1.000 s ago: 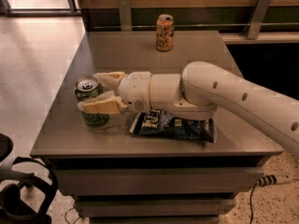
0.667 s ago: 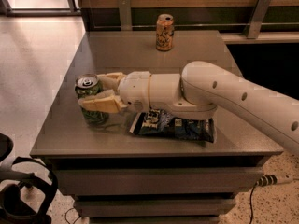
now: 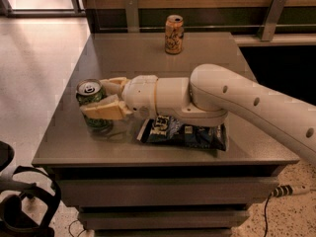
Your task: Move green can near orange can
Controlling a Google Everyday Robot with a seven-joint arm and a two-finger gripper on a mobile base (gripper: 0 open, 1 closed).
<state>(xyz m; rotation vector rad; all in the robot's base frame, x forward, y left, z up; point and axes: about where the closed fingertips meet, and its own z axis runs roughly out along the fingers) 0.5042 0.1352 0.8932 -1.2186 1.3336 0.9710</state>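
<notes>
Camera view: the only one, looking down on a grey table from its front edge.
Arm: a white arm reaches in from the right, lying low across the front half of the table.
Gripper: the gripper sits at the table's front left, at the green can.
Fingers: one tan finger crosses the near side of the can and the other sits behind it, so the two are clamped on the can's sides.
Green can: the green can stands upright near the front left corner, silver top showing, its base on the table.
Orange can: the orange can stands upright at the back edge near the middle, well apart from the green can.
Snack bag: a dark blue bag lies flat under the arm, just right of the green can.
Floor: a black chair shows at lower left and a cable at lower right.
</notes>
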